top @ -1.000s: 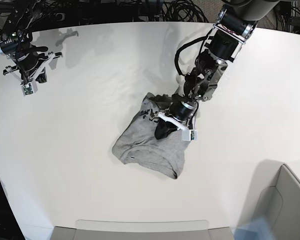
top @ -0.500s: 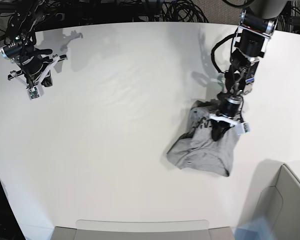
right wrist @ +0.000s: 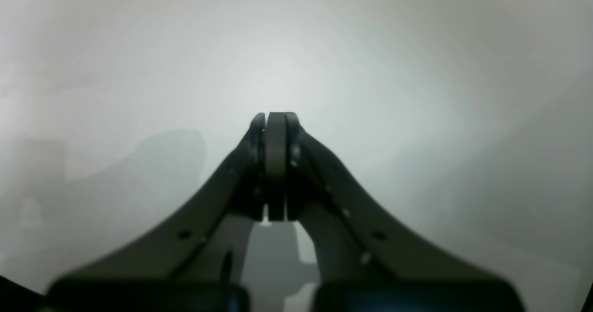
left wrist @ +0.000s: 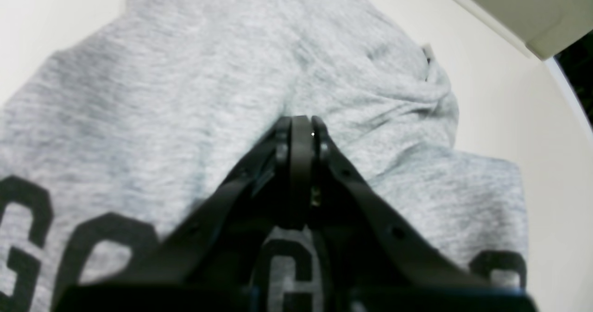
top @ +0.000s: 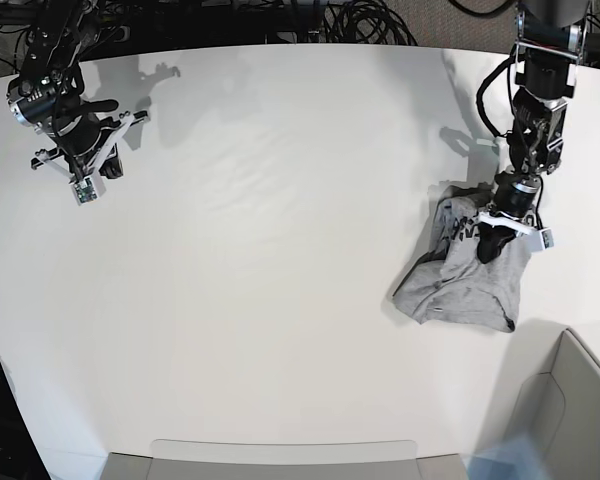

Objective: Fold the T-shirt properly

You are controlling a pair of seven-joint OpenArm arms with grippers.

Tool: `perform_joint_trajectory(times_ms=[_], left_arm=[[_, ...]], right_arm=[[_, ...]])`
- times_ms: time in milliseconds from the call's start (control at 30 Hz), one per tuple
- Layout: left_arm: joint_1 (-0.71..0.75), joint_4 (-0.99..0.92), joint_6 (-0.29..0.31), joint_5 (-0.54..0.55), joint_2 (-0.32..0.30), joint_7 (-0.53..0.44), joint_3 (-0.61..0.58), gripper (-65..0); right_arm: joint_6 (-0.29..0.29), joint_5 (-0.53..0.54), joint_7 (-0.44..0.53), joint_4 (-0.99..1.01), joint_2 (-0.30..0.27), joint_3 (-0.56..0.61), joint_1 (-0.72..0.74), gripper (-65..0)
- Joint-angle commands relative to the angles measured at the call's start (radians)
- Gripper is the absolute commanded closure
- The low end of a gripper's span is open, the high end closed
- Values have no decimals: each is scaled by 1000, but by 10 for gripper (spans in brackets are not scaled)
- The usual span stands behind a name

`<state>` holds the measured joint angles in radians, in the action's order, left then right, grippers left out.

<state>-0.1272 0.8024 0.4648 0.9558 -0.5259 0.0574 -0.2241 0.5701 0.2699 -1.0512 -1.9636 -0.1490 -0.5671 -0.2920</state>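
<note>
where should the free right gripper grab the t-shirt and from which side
Probably the loose bunched edge of the T-shirt at its lower left in the base view, coming in from the open table on that side. The left gripper is already shut on the middle of the cloth, and the shirt lies crumpled in a heap, so that raised outer fold is the free part. The right gripper is shut, far off.

Black block-capital lettering is printed on the grey T-shirt. In the left wrist view, the legible characters are three "G" shapes along the lower edge; the remaining letters are cut off or hidden.
</note>
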Motion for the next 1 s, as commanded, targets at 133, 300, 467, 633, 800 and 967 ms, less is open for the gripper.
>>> perform_joint_trajectory(times_ms=[133,300,467,633,800,967], left_arm=[[36,232,-5,-42,-32,140,-4,0],[53,387,-5,-44,-33,137,58,0],[114,532,-5,-44,-29,144,217,0],[251,736,-7,-42,-27,147,317,0],[453,880,-7,-45,-29,147,357,0],[653,941,-7,-48,-27,138,378,0]], right_arm=[[12,12,22,-20,-13,-6,21,0],[20,12,22,-21,-13,-6,49,0],[20,12,22,-66,-13,-6,67,0],[20,12,22,-99,-13,-9,47,0],[20,13,24,-101,-11,-11,-26,0],[20,15,24,-102,-11,-12,-126,0]])
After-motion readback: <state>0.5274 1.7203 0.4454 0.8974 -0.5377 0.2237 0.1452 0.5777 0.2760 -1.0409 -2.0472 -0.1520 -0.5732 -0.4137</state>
